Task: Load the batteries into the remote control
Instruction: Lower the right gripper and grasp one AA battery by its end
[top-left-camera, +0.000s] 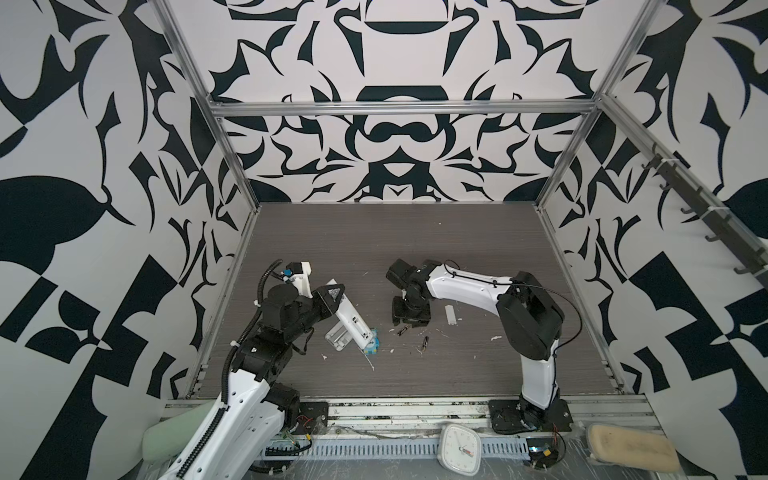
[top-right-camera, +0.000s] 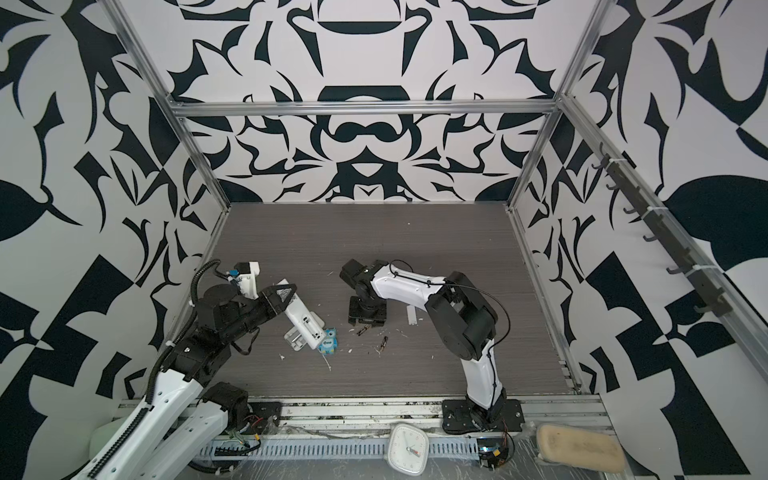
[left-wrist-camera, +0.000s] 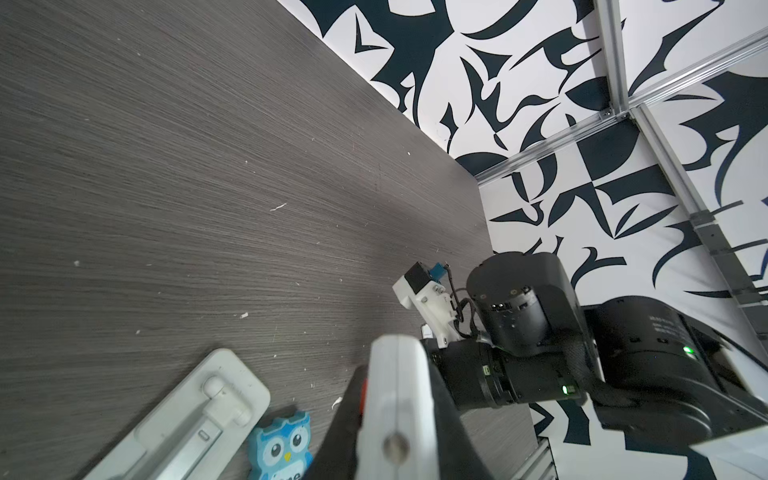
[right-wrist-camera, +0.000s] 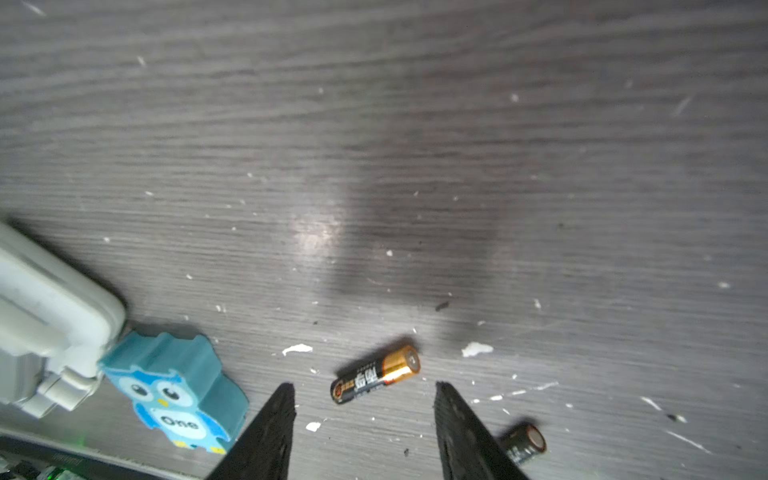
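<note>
The white remote control (top-left-camera: 352, 322) slants in the air above the table with its open back up, and seen from above its low end is by the blue owl. My left gripper (top-left-camera: 333, 298) is shut on its upper end. In the left wrist view the remote control (left-wrist-camera: 399, 399) fills the gap between the black fingers (left-wrist-camera: 347, 419). Two batteries lie loose on the table, one (top-left-camera: 402, 331) just under my right gripper (top-left-camera: 409, 321) and one (top-left-camera: 424, 344) nearer the front. In the right wrist view the open right gripper (right-wrist-camera: 365, 392) hovers right behind a battery (right-wrist-camera: 376, 374). The second battery (right-wrist-camera: 524, 446) lies outside one finger.
A grey-white tray (top-left-camera: 337, 338) lies under the remote's low end, with the blue owl figure (top-left-camera: 372, 344) against it. A small white cover piece (top-left-camera: 451, 314) lies right of the right gripper. A clock (top-left-camera: 459, 449) and a sponge (top-left-camera: 631, 446) sit beyond the front rail.
</note>
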